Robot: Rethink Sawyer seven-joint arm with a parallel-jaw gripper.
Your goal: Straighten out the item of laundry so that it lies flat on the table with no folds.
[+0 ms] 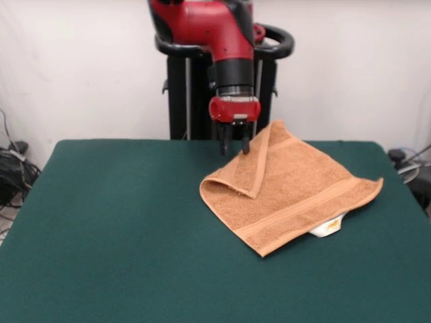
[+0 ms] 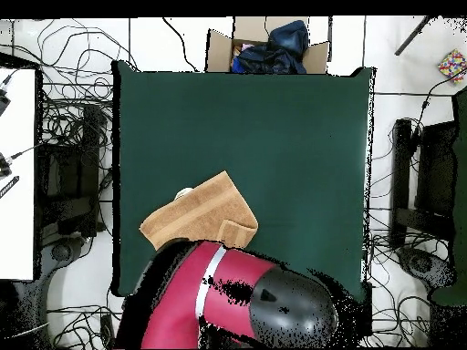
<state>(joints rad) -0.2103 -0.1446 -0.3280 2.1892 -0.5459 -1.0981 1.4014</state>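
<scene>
The orange-tan towel (image 1: 289, 188) lies on the right half of the green table (image 1: 121, 222), toward the far side. One corner is folded over its left part in a pointed flap (image 1: 252, 171), and a white dish (image 1: 328, 227) sticks out from under its near right edge. My gripper (image 1: 234, 149) hangs just above the towel's far left edge, open, its right finger (image 1: 246, 145) at the flap's border with nothing held. From overhead, the towel (image 2: 196, 214) lies near the table's (image 2: 274, 137) lower left, partly under the red arm (image 2: 219, 292), which hides the gripper.
A cardboard box (image 2: 264, 46) with dark cloth stands beyond the table's top edge in the overhead view. Cables lie on the floor around the table. A white surface (image 2: 16, 173) runs along the left side.
</scene>
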